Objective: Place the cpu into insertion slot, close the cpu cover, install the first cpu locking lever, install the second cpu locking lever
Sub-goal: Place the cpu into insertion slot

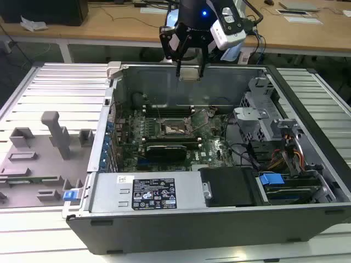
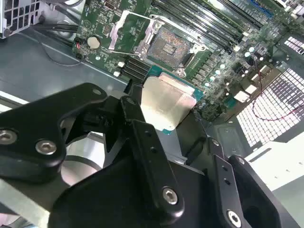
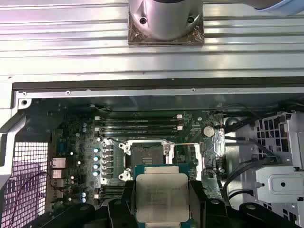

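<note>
- Claw [image 1: 190, 74] clenched the cpu [image 3: 161, 197] by its edges, high over the case [image 1: 164, 82].
- Slot [image 2: 172, 46] sat bare, cover [image 2: 117, 29] open.

No text can be read. A black label [image 1: 154, 193] with dense small print and marks is seen on the silver power supply [image 1: 189, 194] at the near side. A smaller white sticker [image 1: 122, 179] is set near it, toward the exterior view's left. Neither can be made out. Faint etched lines are seen on the cpu [image 3: 161, 195] in the first wrist view, but are illegible.
</note>
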`<state>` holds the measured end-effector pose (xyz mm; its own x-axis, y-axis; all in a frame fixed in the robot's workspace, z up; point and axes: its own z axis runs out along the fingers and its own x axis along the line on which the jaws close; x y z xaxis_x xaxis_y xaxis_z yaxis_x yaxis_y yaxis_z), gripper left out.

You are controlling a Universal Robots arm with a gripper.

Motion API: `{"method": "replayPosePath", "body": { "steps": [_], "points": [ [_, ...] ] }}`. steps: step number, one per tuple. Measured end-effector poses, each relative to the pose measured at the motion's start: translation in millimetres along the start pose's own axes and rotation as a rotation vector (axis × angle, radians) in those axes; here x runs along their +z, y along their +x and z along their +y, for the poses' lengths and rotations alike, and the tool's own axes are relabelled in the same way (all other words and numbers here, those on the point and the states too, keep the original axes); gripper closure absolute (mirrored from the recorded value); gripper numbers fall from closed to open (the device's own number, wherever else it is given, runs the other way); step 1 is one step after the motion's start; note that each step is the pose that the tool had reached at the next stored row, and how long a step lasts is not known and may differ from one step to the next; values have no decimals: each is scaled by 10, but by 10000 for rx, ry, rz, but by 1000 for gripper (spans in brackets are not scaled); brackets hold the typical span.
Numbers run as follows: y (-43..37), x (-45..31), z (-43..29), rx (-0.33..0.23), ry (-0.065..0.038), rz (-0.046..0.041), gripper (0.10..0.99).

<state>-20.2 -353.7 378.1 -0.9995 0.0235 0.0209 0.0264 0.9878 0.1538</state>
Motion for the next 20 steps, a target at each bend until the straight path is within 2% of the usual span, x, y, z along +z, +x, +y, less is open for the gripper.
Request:
{"method": "replayPosePath", "body": {
  "steps": [6,13,20],
  "points": [
    [0,20,-3,-2,-46,1,549],
    [66,210,-35,-2,-45,0,549],
    [126,348,-57,-6,-45,1,549]
  ]
}}
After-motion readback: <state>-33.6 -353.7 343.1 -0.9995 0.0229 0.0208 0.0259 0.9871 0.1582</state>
